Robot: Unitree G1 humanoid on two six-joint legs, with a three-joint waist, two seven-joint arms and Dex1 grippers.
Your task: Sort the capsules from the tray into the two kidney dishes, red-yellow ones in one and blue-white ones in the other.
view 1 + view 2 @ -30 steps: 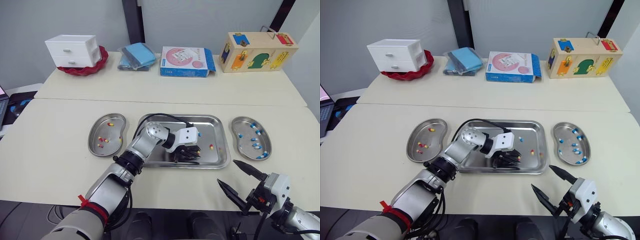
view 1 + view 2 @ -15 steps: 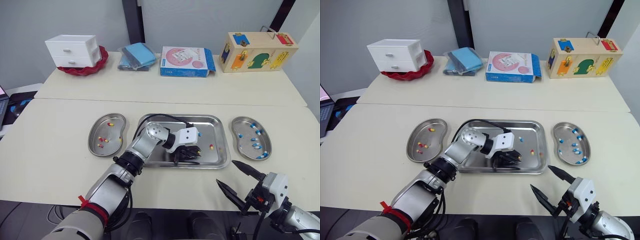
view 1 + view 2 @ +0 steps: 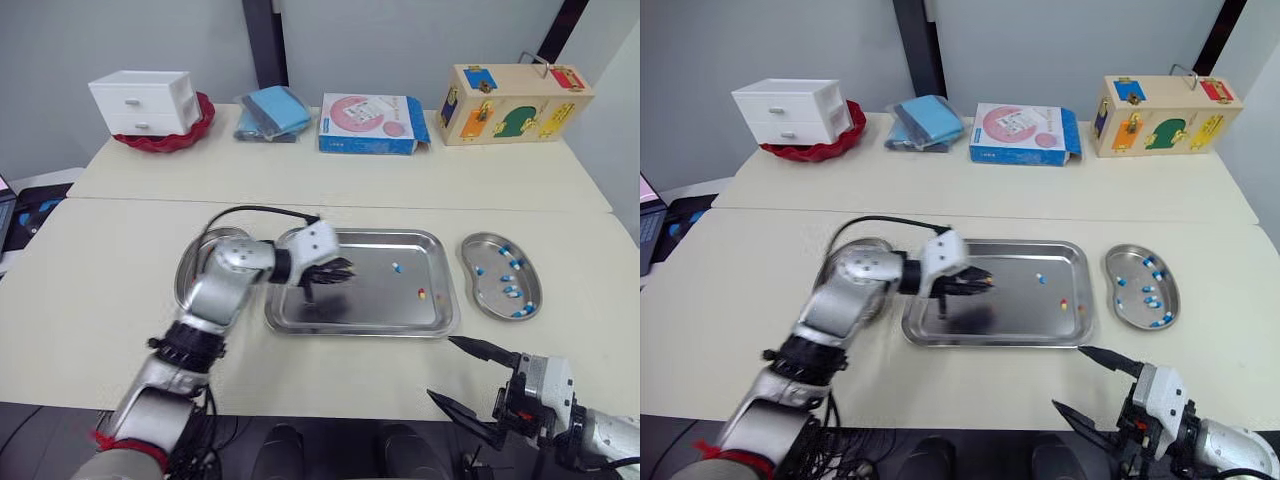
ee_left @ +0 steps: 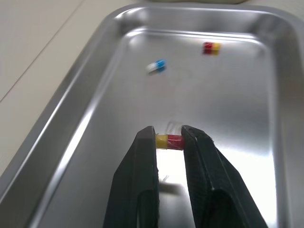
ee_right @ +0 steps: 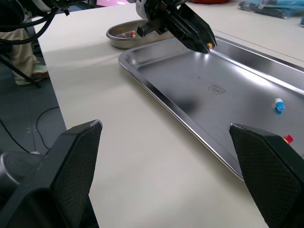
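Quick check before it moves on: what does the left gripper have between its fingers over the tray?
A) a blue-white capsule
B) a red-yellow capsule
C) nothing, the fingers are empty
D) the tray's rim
B: in the left wrist view the left gripper is shut on a red-yellow capsule above the tray, while a blue-white capsule lies loose on the tray floor.

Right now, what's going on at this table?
The left gripper holds a red-yellow capsule between its fingers over the left part of the tray. A blue-white capsule and a second red-yellow capsule lie in the tray. The right gripper is open, clear of the tray.
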